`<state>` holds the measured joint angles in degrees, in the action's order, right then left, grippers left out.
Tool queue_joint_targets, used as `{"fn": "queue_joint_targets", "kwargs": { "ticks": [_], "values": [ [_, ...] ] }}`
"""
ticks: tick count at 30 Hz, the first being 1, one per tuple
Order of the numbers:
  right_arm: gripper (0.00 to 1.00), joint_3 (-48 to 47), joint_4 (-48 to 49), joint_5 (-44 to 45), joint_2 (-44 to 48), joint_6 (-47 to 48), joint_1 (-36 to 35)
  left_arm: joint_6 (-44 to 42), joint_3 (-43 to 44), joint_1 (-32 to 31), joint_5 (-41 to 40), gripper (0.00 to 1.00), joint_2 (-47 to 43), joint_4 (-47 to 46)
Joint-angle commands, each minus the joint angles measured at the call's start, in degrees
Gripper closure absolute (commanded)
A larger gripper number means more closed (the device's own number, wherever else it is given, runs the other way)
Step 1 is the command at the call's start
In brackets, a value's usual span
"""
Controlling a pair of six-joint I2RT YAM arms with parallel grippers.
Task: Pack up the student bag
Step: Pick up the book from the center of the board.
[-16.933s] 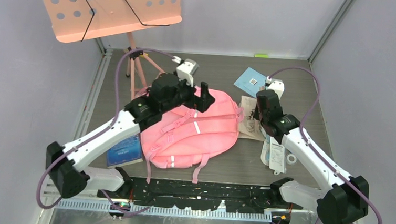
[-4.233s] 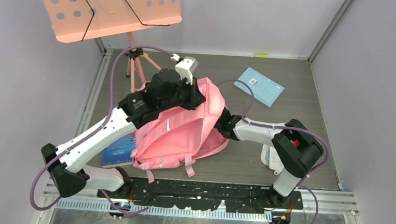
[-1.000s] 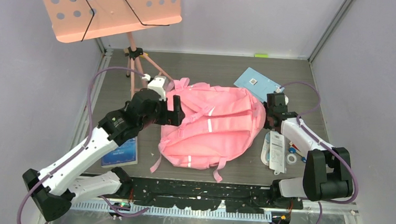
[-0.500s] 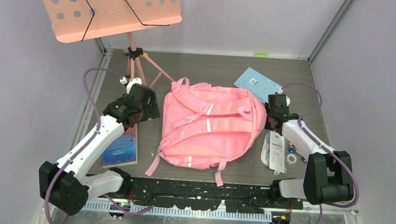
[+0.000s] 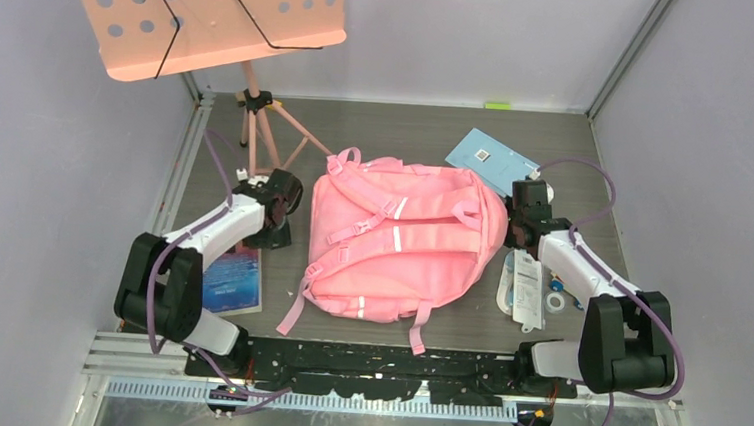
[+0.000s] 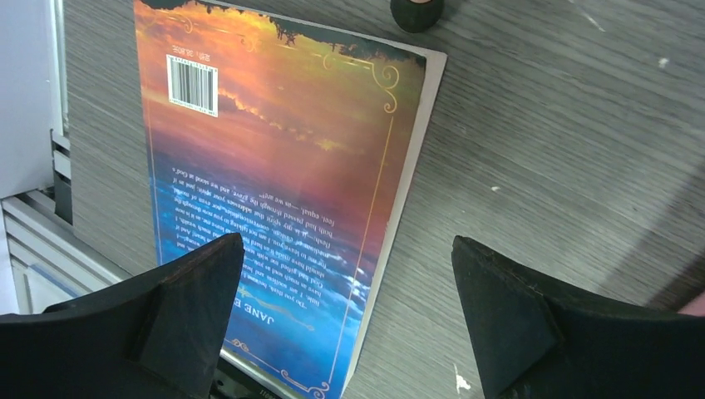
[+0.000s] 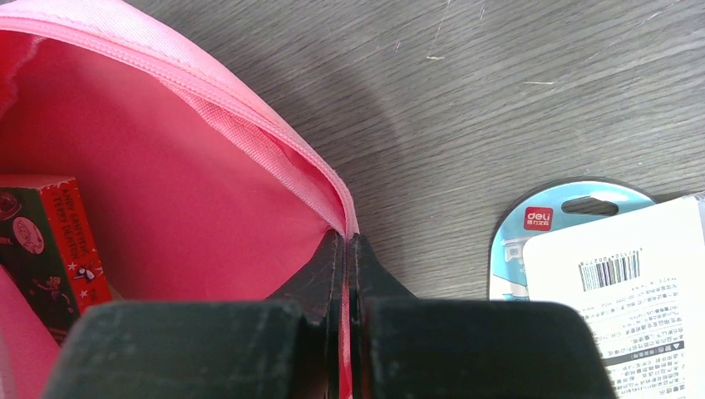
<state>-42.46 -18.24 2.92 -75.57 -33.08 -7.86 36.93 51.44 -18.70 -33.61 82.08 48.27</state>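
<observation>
Two arms reach over the grey table, and the big pink bag lies flat between them. It is in the middle of the table, with its straps facing up and its carry loop at the right end.

The right gripper is right at the bag's right edge. Up close, the right gripper has its two fingers pressed tight together, and they pinch the pink zip edge of the bag's mouth. The mouth gapes to one side of the fingers. Inside it I can see the pink lining and a red box with small pictures on it. On the other side of the fingers, a packet with a white card and a bar code lies on the table, just beside the bag.

The left gripper is off to the left of the bag and does not touch it. A strip of bare table lies between them. This left gripper points down with its fingers spread wide, and it holds nothing. Below it a book with an orange and blue cover lies flat. One finger hangs over the cover and the other over bare wood.

A light blue booklet lies past the bag's far right corner. A pink music stand stands at the far left
</observation>
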Motion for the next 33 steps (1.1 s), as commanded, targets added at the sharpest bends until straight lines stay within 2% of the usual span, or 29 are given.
{"fn": "queue_joint_targets", "kwargs": {
  "ticks": [1,9,10,15,24,28,33],
  "values": [
    [0.97,-0.11,3.40,1.97,2.77,-0.20,0.99,-2.47,1.07,3.93,4.65,0.00,2.20,-3.07],
    [0.97,0.65,4.53,1.55,3.34,-0.61,1.16,-6.08,1.93,6.67,7.19,0.00,9.40,-1.36],
    [0.97,0.63,4.66,1.34,3.15,-0.59,1.17,-6.45,2.07,6.74,7.47,0.03,9.89,-1.34],
    [0.97,0.83,5.15,0.75,2.85,-0.75,1.26,-8.18,1.37,6.74,9.50,0.42,9.35,-2.43],
    [0.97,1.08,5.18,0.56,3.27,-0.67,1.51,-9.59,0.29,6.74,13.26,0.99,7.59,-3.40],
    [0.97,1.20,5.13,0.51,3.91,-0.59,1.61,-9.57,-0.25,6.70,16.03,1.00,2.81,-2.56],
    [0.97,0.98,4.79,-0.05,4.43,-0.58,1.70,-8.70,-1.25,6.75,21.95,1.00,-8.14,-1.00]
  ]
}}
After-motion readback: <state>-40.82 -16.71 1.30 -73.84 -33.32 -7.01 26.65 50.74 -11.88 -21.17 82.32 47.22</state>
